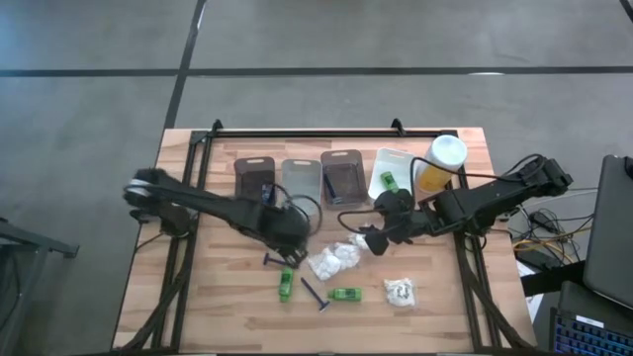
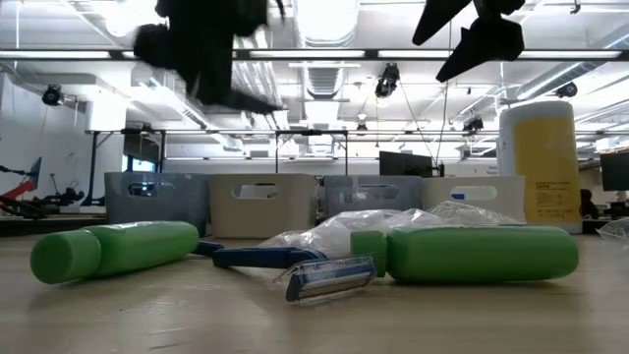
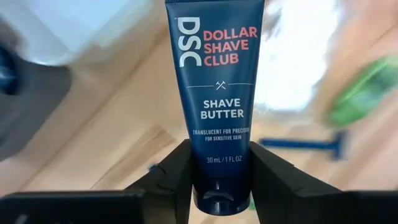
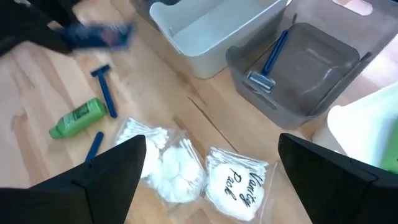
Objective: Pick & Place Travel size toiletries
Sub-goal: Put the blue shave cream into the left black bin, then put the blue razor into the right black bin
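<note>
My left gripper (image 1: 294, 235) hangs over the middle of the table, shut on a dark navy tube (image 3: 216, 74) printed "Shave Butter". On the wood below lie two green bottles (image 1: 286, 285) (image 1: 345, 294), two blue razors (image 1: 277, 260) (image 1: 316, 294) and white crinkly sachets (image 1: 334, 259) (image 1: 400, 292), all resting flat. My right gripper (image 4: 211, 140) hovers open above the sachets (image 4: 186, 168), holding nothing. Another razor (image 4: 270, 62) lies inside a grey bin (image 4: 323, 87). My left gripper pinches the navy tube near its cap end (image 3: 217, 171) between its two fingers (image 3: 177, 177), one on each narrow side edge. The fingers point steeply down. The tube sticks out sideways, across the line of the fingers, and hangs clear of the table.
Four bins (image 1: 254, 178) (image 1: 302, 180) (image 1: 343, 176) (image 1: 396, 170) stand in a row along the far edge; the white one holds a green bottle. A tall yellow bottle (image 1: 440, 163) stands at the far right. Bare wood lies toward the near left corner.
</note>
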`<action>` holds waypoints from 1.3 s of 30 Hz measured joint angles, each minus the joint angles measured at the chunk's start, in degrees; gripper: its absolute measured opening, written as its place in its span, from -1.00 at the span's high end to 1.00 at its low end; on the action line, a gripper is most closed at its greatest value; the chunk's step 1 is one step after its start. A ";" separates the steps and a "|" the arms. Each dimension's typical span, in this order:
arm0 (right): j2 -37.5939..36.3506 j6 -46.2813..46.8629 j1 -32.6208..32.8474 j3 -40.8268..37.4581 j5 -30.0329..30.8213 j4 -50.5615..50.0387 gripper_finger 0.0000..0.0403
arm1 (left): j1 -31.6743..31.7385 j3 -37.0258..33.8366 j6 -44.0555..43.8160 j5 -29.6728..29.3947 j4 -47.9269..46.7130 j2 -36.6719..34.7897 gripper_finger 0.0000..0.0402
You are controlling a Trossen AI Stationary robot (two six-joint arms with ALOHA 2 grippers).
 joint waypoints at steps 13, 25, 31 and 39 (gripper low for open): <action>-0.89 7.42 -0.33 0.00 4.21 0.00 -0.80 | 20.02 -15.92 -5.66 -11.65 -1.89 -18.51 0.37; -0.93 8.95 -0.26 0.00 4.19 -0.02 -0.81 | 26.05 -32.92 -8.72 0.14 11.47 -20.11 0.26; -0.93 8.95 -0.26 0.00 4.17 -0.02 -0.81 | 26.05 -32.08 -8.78 -3.75 11.87 -20.00 -0.02; -0.93 8.19 -0.26 0.00 3.05 -0.04 -0.81 | 23.73 -26.18 2.46 -0.95 13.32 -21.18 -0.20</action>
